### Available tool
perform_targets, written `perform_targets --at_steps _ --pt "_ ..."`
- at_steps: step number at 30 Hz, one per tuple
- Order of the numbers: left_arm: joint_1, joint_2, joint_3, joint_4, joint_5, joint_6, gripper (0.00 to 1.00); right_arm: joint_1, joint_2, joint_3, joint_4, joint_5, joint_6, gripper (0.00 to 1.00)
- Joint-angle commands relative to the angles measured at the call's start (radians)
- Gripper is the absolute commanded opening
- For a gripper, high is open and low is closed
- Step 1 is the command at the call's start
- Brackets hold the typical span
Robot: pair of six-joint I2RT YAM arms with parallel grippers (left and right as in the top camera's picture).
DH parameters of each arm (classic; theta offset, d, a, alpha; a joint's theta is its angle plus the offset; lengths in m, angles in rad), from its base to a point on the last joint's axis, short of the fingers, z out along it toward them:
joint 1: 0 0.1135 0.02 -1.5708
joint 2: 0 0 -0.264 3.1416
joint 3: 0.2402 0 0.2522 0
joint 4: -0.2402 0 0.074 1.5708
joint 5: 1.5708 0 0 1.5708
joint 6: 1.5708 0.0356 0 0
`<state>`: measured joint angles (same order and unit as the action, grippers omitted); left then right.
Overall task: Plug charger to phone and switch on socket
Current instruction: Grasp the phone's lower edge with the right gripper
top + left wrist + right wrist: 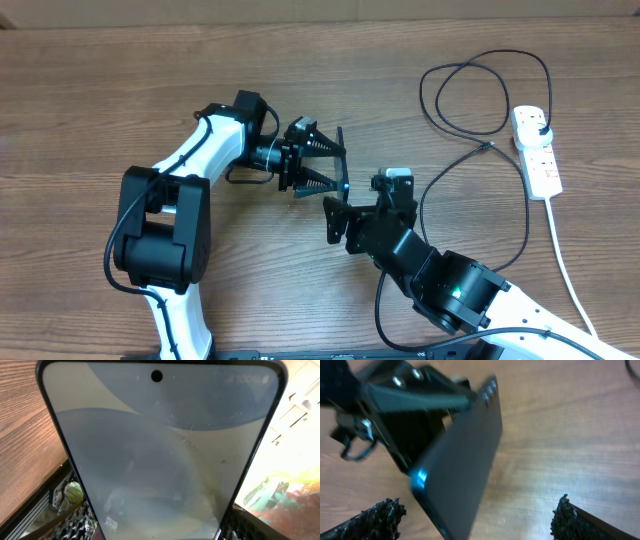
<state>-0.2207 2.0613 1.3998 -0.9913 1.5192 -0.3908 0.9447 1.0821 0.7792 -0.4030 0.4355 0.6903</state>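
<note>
My left gripper (338,165) is shut on the phone (341,160) and holds it on edge above the table. In the left wrist view (157,530) the phone's light blue screen (160,450) fills the frame between the jaws. My right gripper (338,222) is open just in front of the phone. In the right wrist view its fingers (475,515) stand wide apart around the phone's dark back (465,455) without touching it. The black charger cable (480,90) lies looped at the back right, its plug tip (488,146) on the table and its adapter (540,128) in the white socket strip (540,165).
The socket strip's white cord (568,270) runs toward the front right edge. The charger cable also curves down beside my right arm (425,200). The table is brown wood (100,100).
</note>
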Motion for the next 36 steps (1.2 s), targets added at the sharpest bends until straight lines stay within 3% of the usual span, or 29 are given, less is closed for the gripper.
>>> perform_targets --at_steps 1,13,26,36 --pt "0.01 0.005 0.024 0.001 0.061 0.002 0.63 0.016 0.011 0.034 0.033 0.077 -0.105 0.99" --pt "0.011 0.005 0.024 -0.003 0.061 0.002 0.63 0.03 0.119 0.034 0.15 0.113 -0.156 1.0" --pt "0.011 0.005 0.024 -0.003 0.061 0.002 0.64 0.053 0.127 0.034 0.166 0.171 -0.232 0.79" --pt "0.011 0.005 0.024 -0.003 0.06 0.002 0.64 0.067 0.177 0.034 0.193 0.173 -0.231 0.7"
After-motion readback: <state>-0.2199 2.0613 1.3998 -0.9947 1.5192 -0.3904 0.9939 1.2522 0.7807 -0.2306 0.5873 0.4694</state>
